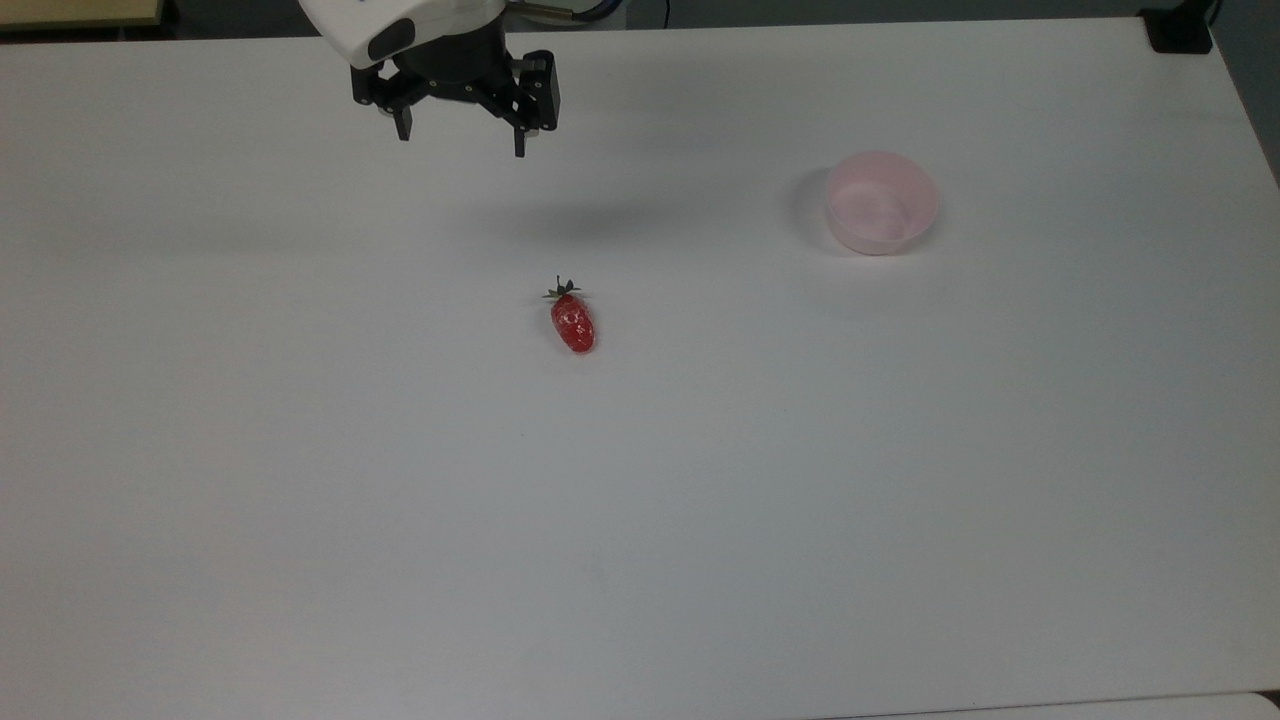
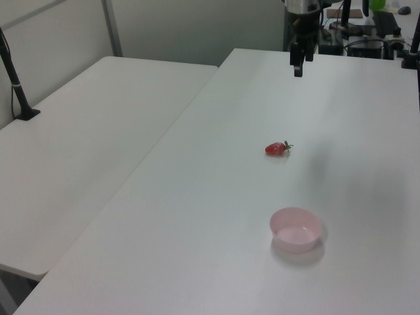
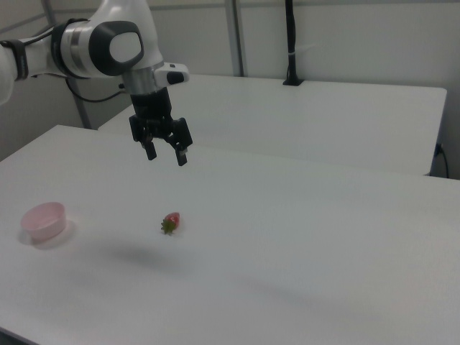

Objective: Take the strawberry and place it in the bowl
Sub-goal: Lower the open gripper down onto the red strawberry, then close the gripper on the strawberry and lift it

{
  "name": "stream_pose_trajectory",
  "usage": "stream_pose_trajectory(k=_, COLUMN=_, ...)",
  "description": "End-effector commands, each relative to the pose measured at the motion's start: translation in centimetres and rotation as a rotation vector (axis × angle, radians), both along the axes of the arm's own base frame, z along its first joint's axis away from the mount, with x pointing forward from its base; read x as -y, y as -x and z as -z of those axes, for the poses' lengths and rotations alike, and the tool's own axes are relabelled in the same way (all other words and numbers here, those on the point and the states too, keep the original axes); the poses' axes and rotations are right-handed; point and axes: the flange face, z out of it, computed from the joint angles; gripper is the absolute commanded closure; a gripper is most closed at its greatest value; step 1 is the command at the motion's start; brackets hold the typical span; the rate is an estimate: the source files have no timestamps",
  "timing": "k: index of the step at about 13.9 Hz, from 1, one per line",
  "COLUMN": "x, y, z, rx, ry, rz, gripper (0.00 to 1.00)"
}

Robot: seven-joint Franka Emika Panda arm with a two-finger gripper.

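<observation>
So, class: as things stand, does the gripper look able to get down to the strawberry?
Probably yes. The gripper hangs open above the white table, and the strawberry lies alone on it with nothing near. The pink bowl sits well off toward the top view's right, out of the way.
</observation>
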Motion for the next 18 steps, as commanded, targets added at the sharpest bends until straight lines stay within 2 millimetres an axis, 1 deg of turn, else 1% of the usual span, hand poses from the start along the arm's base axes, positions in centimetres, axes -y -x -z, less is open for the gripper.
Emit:
stream_pose_trajectory(k=1, x=-0.6, y=-0.3, z=1.1, rx=-0.016, ry=-0.001, rz=-0.034, gripper=0.0)
stream_pose_trajectory(k=2, x=-0.8, y=-0.8, z=2.7, rx=-0.043, ry=-0.002, rz=-0.058, gripper=0.0)
stream_pose_trajectory(k=3, x=-2.2, y=-1.6, z=5.2, rx=-0.074, ry=0.001, rz=-0.09, gripper=0.0)
stream_pose_trajectory(k=4, x=-4.0, y=-2.9, z=7.2, rx=-0.051, ry=0.007, rz=-0.124, gripper=0.0)
stream_pose_trajectory(k=6, x=-4.5, y=-4.6, z=11.2, rx=-0.042, ry=0.011, rz=-0.139, gripper=0.0)
stream_pose_trajectory(k=8, x=-5.8, y=-6.1, z=15.6, rx=-0.031, ry=0.019, rz=-0.205, gripper=0.0)
stream_pose_trajectory(k=10, x=-7.9, y=-6.2, z=18.7, rx=-0.066, ry=0.025, rz=-0.241, gripper=0.03)
stream_pose_trajectory(k=11, x=-9.0, y=-6.3, z=19.6, rx=-0.049, ry=0.025, rz=-0.255, gripper=0.03)
stream_pose_trajectory(k=12, x=-10.0, y=-6.1, z=21.7, rx=-0.061, ry=0.029, rz=-0.261, gripper=0.04)
stream_pose_trajectory(k=13, x=-10.4, y=-6.1, z=22.4, rx=-0.062, ry=0.033, rz=-0.269, gripper=0.08)
stream_pose_trajectory(k=14, x=-10.4, y=-6.0, z=23.0, rx=-0.072, ry=0.046, rz=-0.285, gripper=0.24)
stream_pose_trajectory(k=17, x=-10.2, y=-5.4, z=24.2, rx=-0.103, ry=0.06, rz=-0.325, gripper=0.52)
stream_pose_trajectory(k=18, x=-10.1, y=-5.3, z=24.3, rx=-0.108, ry=0.058, rz=-0.346, gripper=0.68)
